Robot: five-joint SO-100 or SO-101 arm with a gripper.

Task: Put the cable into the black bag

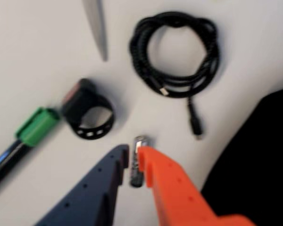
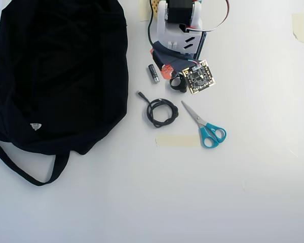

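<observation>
Cable point(image 2: 161, 112), a thin black cord wound in a small round coil with one short plug-tipped end, lies on the white counter point(image 2: 243, 177) between the black bag point(image 2: 55, 71) and the scissors point(image 2: 205, 126). Both views show the hand point(image 1: 134, 155), its fingers closed near a small battery point(image 1: 137, 162); only the overhead view shows the whole bag, well left of the coil.

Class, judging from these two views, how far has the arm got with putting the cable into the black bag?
Nothing is done yet: the cable lies coiled on the table, apart from the black bag. In hand: the gripper sits low in the wrist view near a small battery, short of the coil and holding nothing. Left: reach the cable, grasp it, carry it to the bag and release.
</observation>
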